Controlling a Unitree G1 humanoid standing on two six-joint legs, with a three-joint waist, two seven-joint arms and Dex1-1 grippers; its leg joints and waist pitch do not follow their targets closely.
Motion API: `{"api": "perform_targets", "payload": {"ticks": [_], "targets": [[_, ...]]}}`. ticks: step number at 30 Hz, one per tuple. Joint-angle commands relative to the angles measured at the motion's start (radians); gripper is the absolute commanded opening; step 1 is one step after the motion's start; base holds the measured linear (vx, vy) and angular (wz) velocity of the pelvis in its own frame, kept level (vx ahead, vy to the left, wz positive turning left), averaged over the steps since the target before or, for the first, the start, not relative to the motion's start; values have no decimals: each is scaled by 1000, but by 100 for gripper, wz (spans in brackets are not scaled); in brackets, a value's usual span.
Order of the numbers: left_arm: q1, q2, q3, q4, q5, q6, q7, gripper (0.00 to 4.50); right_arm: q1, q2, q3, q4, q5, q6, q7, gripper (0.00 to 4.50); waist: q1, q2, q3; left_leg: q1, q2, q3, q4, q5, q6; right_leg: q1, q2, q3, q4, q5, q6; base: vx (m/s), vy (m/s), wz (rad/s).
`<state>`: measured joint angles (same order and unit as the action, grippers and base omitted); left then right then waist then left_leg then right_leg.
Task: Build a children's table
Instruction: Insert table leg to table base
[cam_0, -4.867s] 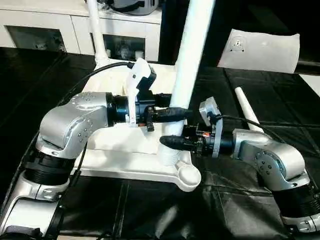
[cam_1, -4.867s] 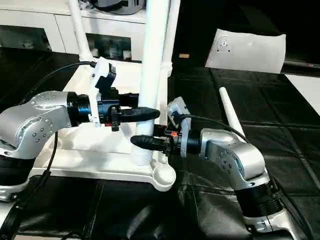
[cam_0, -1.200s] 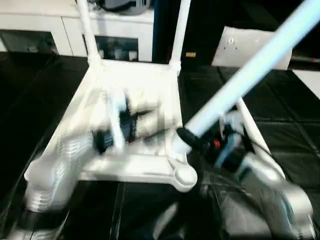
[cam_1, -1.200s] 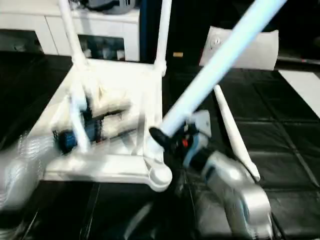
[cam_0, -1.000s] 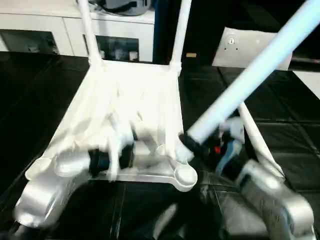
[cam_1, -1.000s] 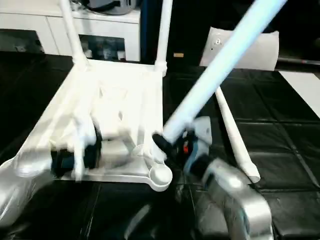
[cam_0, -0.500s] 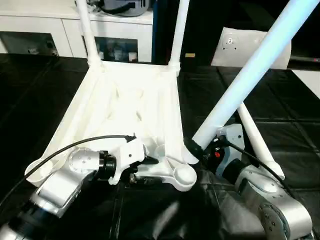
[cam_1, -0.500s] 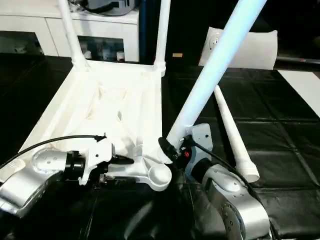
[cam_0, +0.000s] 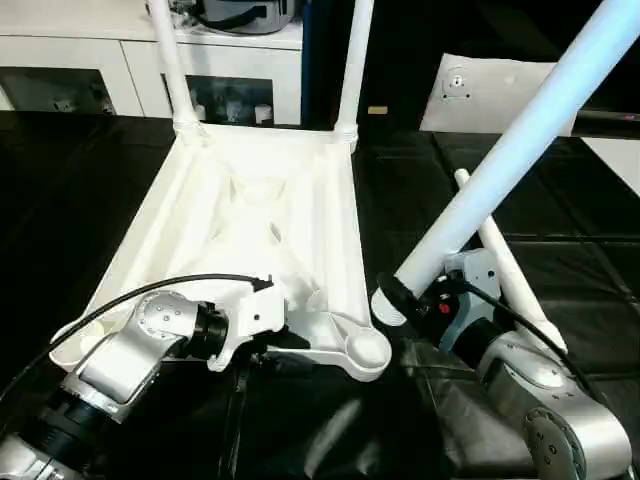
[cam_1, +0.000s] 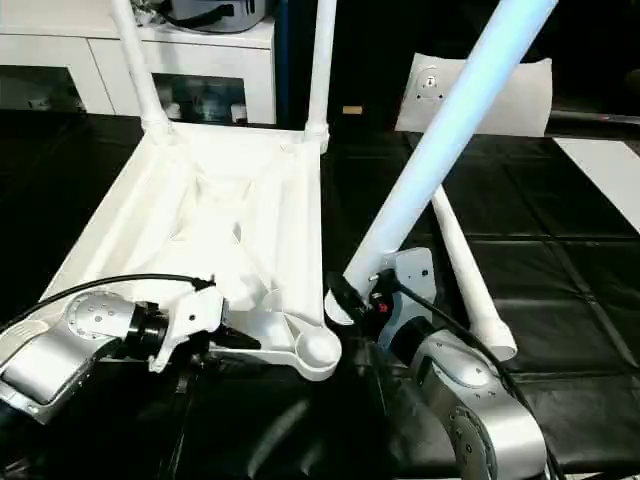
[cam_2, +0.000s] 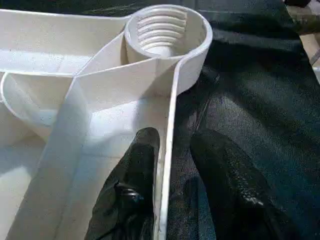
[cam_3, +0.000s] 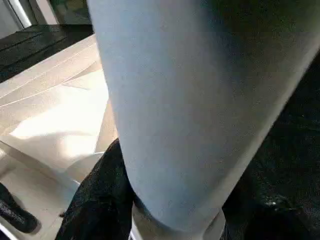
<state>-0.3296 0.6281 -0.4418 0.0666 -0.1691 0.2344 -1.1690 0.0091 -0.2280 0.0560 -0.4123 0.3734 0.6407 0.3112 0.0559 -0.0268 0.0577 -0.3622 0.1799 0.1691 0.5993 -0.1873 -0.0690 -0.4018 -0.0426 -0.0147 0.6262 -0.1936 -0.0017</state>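
At the tabletop (cam_0: 250, 215), left gripper (cam_2: 170, 165) now closing on rim.

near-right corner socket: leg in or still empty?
Empty. The socket shows bare threads, and the right gripper holds the leg tilted beside the tabletop.

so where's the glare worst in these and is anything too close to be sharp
Left eye view: the tabletop centre washes out to near-flat white. Right wrist view: the held leg sits so close it is soft and featureless. Left wrist view: sharp, the socket threads read clearly, with shadow beside the left gripper.
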Motion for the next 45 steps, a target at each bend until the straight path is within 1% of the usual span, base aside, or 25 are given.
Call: {"api": "perform_targets", "payload": {"ticks": [1, 5, 7, 10, 14, 16, 19, 21, 22, 23, 24, 25, 27, 28, 29, 31, 33, 35, 37, 39, 40, 41, 42, 43, 45], "targets": [[-22, 7, -16, 36, 37, -13, -12, 114, -4, -10, 4, -20, -10, -13, 5, 193, -1, 20, -53, 15, 37, -17, -83, -316, -62, 29, -74, 43, -92, -346, -124, 0, 0, 0], [-29, 9, -23, 54, 58, -23, -12, 68, -6, -16, 9, -20, -14, -14, 10, 193, -1, 20, -52, 16, 38, -18, -83, -319, -64, 30, -74, 43, -91, -342, -124, 0, 0, 0], [-31, 8, -26, 60, 69, -30, -9, 65, -8, -21, 12, -20, -17, -14, 13, 193, -1, 22, -53, 15, 38, -18, -83, -317, -64, 31, -76, 43, -90, -339, -128, 0, 0, 0], [-32, 8, -28, 64, 76, -35, -8, 36, -8, -24, 16, -19, -21, -15, 16, 193, -1, 19, -54, 15, 38, -18, -82, -313, -61, 32, -75, 43, -90, -338, -129, 0, 0, 0], [-40, 16, -44, 89, 121, -67, -3, 7, -13, -30, 23, -13, -25, -19, 20, 193, -1, 17, -51, 15, 37, -18, -83, -327, -56, 30, -76, 44, -96, -383, -116, 0, 0, 0], [-38, 9, -31, 96, 123, -57, 10, 0, -19, -33, 23, -11, -24, -22, 21, 193, -1, 19, -52, 15, 38, -20, -83, -333, -58, 29, -79, 43, -97, -405, -109, 0, 0, 0], [-29, -20, 9, 81, 84, -1, 42, 0, -29, -33, 20, -8, -23, -24, 26, 193, -4, 20, -51, 19, 36, -19, -82, -350, -57, 25, -79, 43, -100, -436, -110, 0, 0, 0], [-17, -76, 64, 53, 29, 86, 110, 0, -42, -29, 9, -4, -16, -26, 35, 193, -5, 20, -51, 18, 37, -20, -81, -354, -56, 24, -77, 42, -100, -448, -110, 0, 0, 0], [-17, -76, 64, 53, 29, 86, 110, 0, -42, -29, 9, -4, -16, -26, 35, 193, -5, 20, -51, 18, 37, -20, -81, -354, -56, 24, -77, 42, -100, -448, -110, 0, 0, 0], [-12, -92, 77, 43, 18, 108, 130, 0, -47, -29, 4, -3, -12, -26, 38, 193, -9, 14, -52, 10, 33, -22, -82, -340, -48, 30, -79, 41, -100, -452, -102, 0, 0, 0], [-12, -92, 77, 43, 18, 108, 130, 0, -47, -29, 4, -3, -12, -26, 38, 193, -12, 14, -53, 7, 33, -22, -82, -328, -47, 34, -79, 40, -97, -445, -101, 0, 0, 0], [-7, -117, 87, 37, 12, 124, 160, 0, -55, -30, -5, -2, -3, -18, 39, 193, -17, 11, -53, 5, 31, -20, -80, -315, -39, 33, -78, 40, -100, -446, -97, 0, 0, 0], [-6, -143, 94, 41, 21, 133, 193, 0, -66, -35, -15, 4, 2, -13, 40, 193, -21, 10, -54, 1, 29, -20, -77, -294, -28, 35, -79, 40, -102, -458, -87, 0, 0, 0], [-9, -153, 95, 46, 27, 136, 203, 0, -73, -38, -20, 6, 8, -7, 44, 193, -22, 8, -55, 3, 28, -19, -74, -285, -22, 33, -77, 39, -105, -469, -81, 0, 0, 0], [-17, -164, 100, 58, 43, 140, 226, 0, -84, -43, -26, 9, 10, -2, 44, 193, -20, 11, -59, 3, 29, -18, -71, -263, -18, 33, -78, 41, -102, -444, -84, 0, 0, 0], [-26, -172, 100, 71, 68, 144, 247, 0, -96, -46, -33, 13, 20, 8, 51, 193, -22, 5, -60, 2, 29, -14, -71, -238, -10, 34, -72, 40, -98, -380, -98, 0, 0, 0], [-33, -174, 98, 84, 94, 141, 273, 0, -103, -51, -36, 18, 30, 20, 59, 193, -20, 9, -60, 1, 29, -14, -70, -229, -4, 36, -73, 40, -96, -354, -107, 0, 0, 0], [-44, -176, 96, 96, 107, 142, 279, 0, -129, -64, -35, 50, 50, 50, 91, 193, -19, 10, -61, 2, 29, -14, -70, -221, -3, 38, -71, 39, -92, -326, -118, 0, 0, 0], [-47, -176, 95, 99, 104, 141, 273, 0, -141, -71, -30, 70, 50, 52, 107, 193, -19, 10, -61, 2, 30, -14, -71, -220, -3, 39, -73, 38, -92, -319, -126, 0, 0, 0], [-60, -171, 90, 117, 106, 128, 253, 0, -174, -75, -19, 122, 50, 27, 147, 193, -20, 11, -60, 4, 29, -12, -69, -230, -3, 37, -74, 39, -96, -336, -130, 0, 0, 0], [-74, -158, 74, 136, 115, 107, 217, 0, -206, -78, -5, 169, 53, 0, 187, 193, -23, 6, -58, 3, 28, -12, -69, -241, -1, 36, -74, 39, -98, -361, -128, 0, 0, 0], [-79, -148, 63, 145, 121, 92, 195, 0, -221, -81, 5, 195, 42, -22, 203, 193, -22, 8, -58, 4, 28, -14, -69, -253, -2, 35, -77, 38, -101, -399, -121, 0, 0, 0], [-84, -141, 55, 151, 124, 84, 180, 0, -231, -83, 12, 213, 34, -37, 213, 193, -24, 8, -58, 2, 28, -14, -69, -253, -3, 35, -77, 38, -102, -408, -117, 0, 0, 0], [-88, -136, 49, 159, 122, 77, 160, 0, -245, -87, 22, 237, 28, -52, 232, 193, -21, 7, -57, 5, 31, -14, -69, -255, -4, 32, -79, 39, -105, -423, -108, 0, 0, 0], [-100, -128, 40, 176, 117, 57, 122, 0, -272, -96, 46, 282, 8, -91, 275, 193, -21, 5, -60, 4, 32, -13, -70, -240, -5, 35, -78, 39, -100, -395, -116, 0, 0, 0]]}}
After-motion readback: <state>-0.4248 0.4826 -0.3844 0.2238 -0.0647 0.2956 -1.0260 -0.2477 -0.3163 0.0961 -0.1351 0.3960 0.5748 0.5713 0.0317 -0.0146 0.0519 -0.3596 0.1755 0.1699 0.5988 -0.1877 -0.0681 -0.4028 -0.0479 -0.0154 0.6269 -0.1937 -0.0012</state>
